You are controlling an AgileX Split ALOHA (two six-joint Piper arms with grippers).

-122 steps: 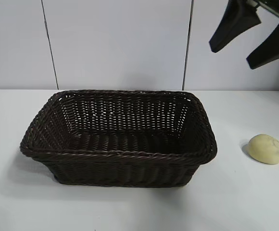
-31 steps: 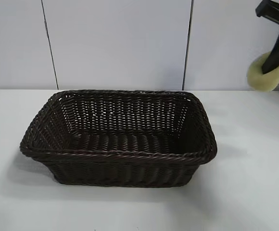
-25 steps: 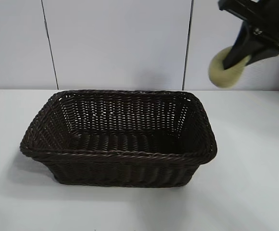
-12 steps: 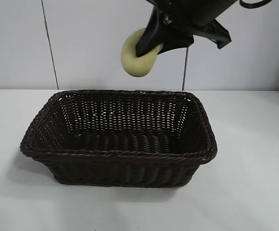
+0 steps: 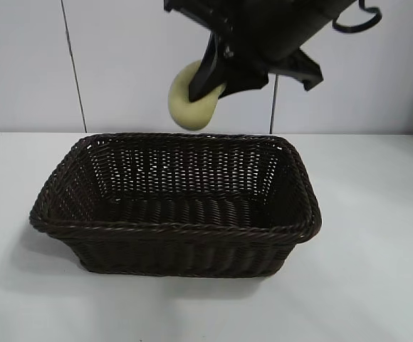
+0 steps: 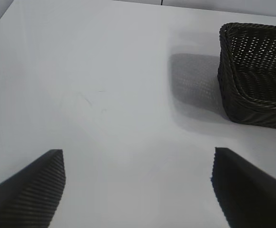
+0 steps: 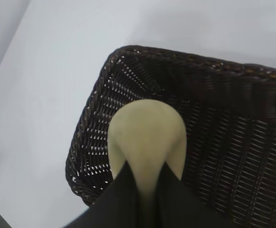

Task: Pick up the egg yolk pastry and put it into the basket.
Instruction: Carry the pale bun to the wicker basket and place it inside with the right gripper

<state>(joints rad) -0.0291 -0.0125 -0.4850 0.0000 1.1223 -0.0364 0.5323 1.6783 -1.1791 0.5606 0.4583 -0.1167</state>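
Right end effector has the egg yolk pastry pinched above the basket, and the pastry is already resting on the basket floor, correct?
Not resting. The right end effector holds the egg yolk pastry in the air above the basket, as the exterior view shows.

A smooth, matt egg yolk pastry (image 5: 191, 105), a rough dark woven wicker basket (image 5: 174, 235), and a smooth, faintly glossy white table (image 5: 367, 285).

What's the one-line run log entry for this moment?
right gripper: shut on egg yolk pastry | above basket | left gripper: open, idle
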